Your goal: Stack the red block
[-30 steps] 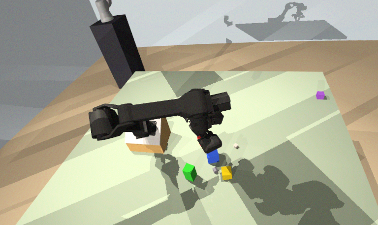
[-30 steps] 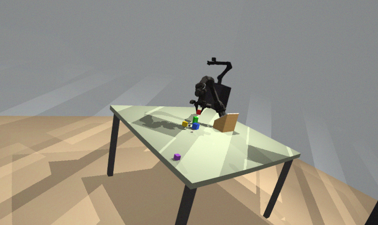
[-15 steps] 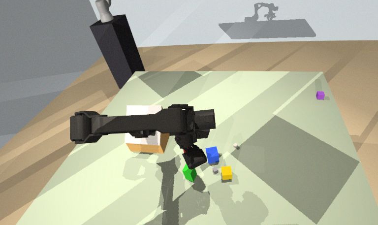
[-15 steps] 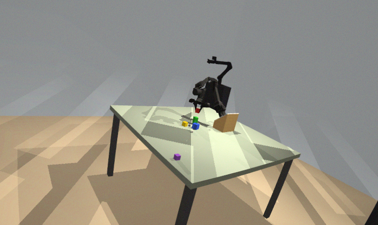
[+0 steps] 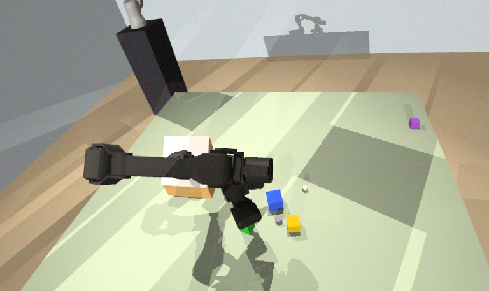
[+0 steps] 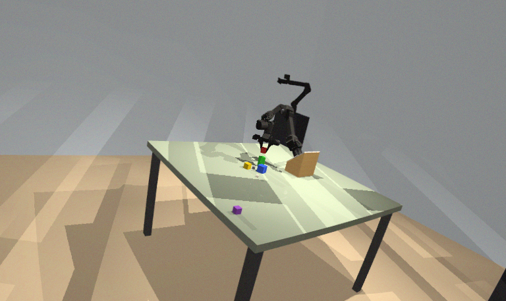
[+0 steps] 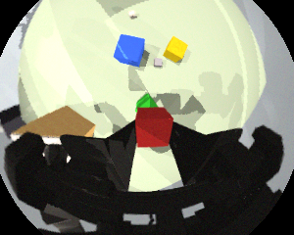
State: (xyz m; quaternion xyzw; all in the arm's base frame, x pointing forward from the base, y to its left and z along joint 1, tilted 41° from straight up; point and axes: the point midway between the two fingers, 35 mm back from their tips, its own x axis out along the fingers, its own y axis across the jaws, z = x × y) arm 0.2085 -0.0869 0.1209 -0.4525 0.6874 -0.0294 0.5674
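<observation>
My gripper (image 7: 151, 121) clamped on red block (image 7: 153, 127), hovering above green tower (image 6: 261, 159), gap visible in exterior view. Wrist view shows tower peeking past block's far edge. Risk: offset descent clips tower edge, topples it, or block slides off.

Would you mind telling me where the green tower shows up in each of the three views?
Top: green tower low centre, mostly hidden under the gripper.
Exterior: mid-table, below the held red block.
Wrist: centre, peeking above the red block.
Shared landmark: blue block, beside the tower.
</observation>
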